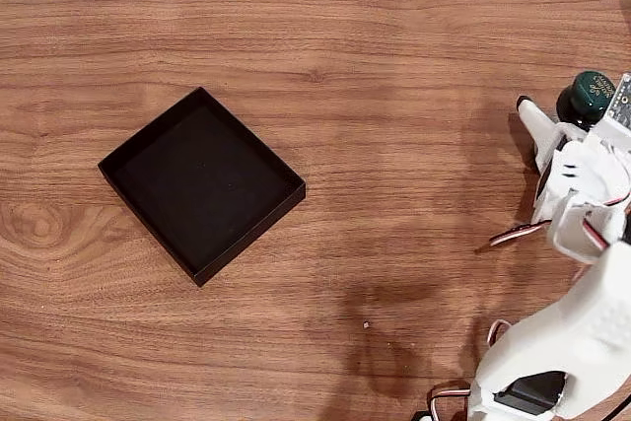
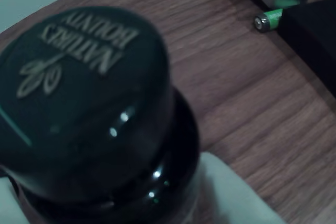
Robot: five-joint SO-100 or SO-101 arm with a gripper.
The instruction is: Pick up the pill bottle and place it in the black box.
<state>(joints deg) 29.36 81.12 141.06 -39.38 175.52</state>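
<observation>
Pill bottle [image 2: 84,108] cap fills wrist view; wood-grain table [image 1: 394,76]; black box [image 1: 202,182] well apart.

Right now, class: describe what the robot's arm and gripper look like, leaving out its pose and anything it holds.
In the fixed view, the arm is built from white plastic segments, with a black motor block showing near its base. Thin red, white and black cables loop out beside the joints. The gripper has a white finger with a dark tip.
</observation>
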